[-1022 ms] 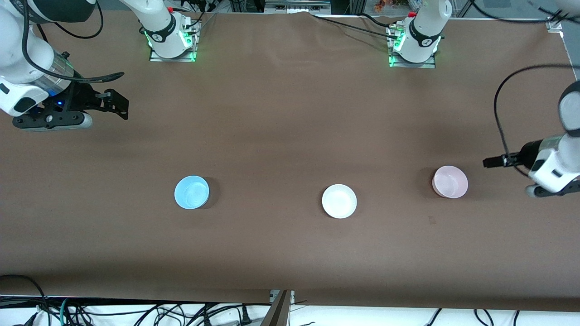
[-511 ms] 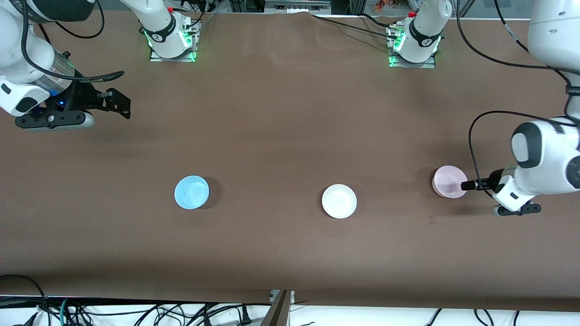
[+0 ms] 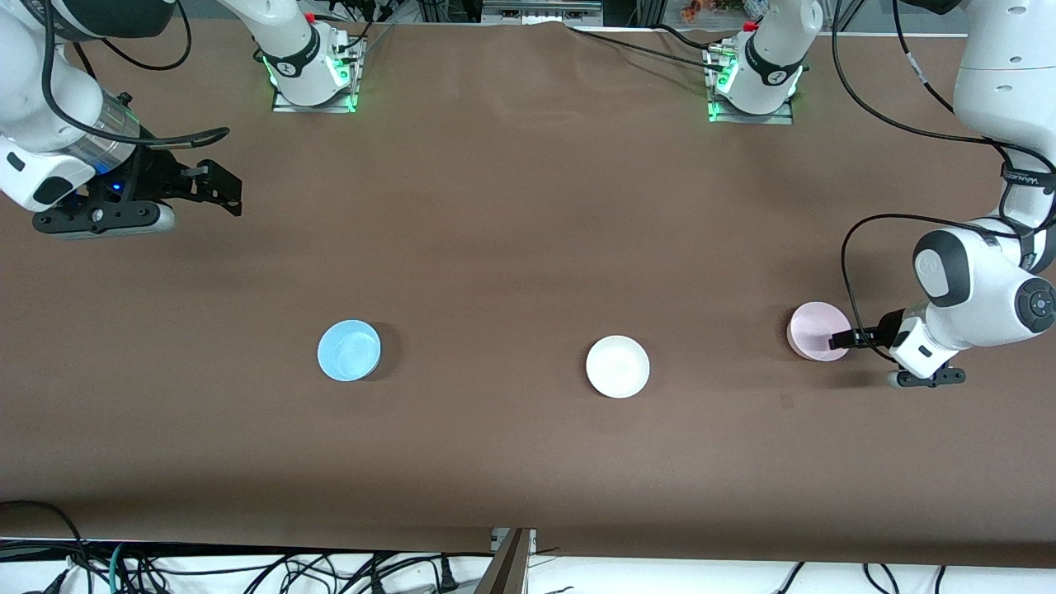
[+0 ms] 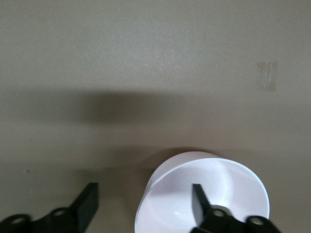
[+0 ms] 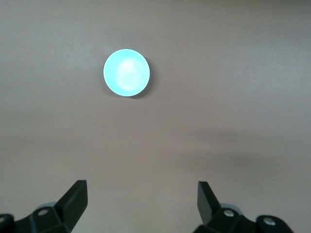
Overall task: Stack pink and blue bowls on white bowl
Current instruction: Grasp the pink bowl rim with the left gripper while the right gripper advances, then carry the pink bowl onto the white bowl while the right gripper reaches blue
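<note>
The pale pink bowl stands toward the left arm's end of the table. My left gripper is open and low at its rim. In the left wrist view one finger is inside the pink bowl and the other is outside its wall. The white bowl stands mid-table. The sky-blue bowl stands toward the right arm's end and also shows in the right wrist view. My right gripper is open and empty, held high above the table near that end.
The brown table cover is bare apart from the three bowls. The arm bases stand along the table edge farthest from the front camera. Cables hang below the nearest edge.
My left arm has swung in and come down to the pink bowl, so its fingers now straddle the rim. My right gripper has shifted only slightly.
</note>
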Robot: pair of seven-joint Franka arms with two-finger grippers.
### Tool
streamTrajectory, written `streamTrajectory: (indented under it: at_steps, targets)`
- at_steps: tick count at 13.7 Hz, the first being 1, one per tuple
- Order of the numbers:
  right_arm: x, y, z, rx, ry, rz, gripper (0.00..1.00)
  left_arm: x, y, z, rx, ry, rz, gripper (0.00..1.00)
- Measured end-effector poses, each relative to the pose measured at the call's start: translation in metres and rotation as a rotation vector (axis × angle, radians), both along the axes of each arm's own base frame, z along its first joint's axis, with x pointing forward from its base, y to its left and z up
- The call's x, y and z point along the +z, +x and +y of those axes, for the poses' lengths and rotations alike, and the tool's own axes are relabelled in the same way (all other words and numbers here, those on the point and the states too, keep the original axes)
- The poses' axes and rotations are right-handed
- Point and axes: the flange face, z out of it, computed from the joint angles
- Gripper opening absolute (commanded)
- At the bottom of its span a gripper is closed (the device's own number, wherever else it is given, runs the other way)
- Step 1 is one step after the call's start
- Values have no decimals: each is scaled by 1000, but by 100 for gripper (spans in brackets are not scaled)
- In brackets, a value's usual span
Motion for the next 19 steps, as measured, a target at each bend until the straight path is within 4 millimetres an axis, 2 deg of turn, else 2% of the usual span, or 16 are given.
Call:
streamTrajectory:
  at_steps: [1,3,4,6,11,13,15,16,17,19]
  targets:
    - [0,0,1,-1,5,0,100,0,0,0,0,0,0,48]
    - [3,1,5,3,19,-11,100,0,0,1,-2,0,0,28]
    - [5,1,8,8,22,-25,100,0,0,1,-6,-1,-1,22]
    - [7,2,11,13,24,-39,100,0,-1,4,-36,-4,-5,0]
    - [2,7,12,14,26,-36,100,2,-2,11,-33,-53,-15,0]
    - [-5,10,12,13,24,-23,100,14,3,5,-7,-106,-10,0]
    - [-21,16,12,10,19,2,100,43,19,-14,13,-173,-10,0]
    - [-36,22,11,9,11,27,100,62,30,-33,21,-185,-15,0]
    - [-57,29,11,10,-3,61,100,79,41,-59,30,-190,-25,0]
    - [-107,44,13,14,-27,128,100,104,56,-126,36,-197,-37,0]
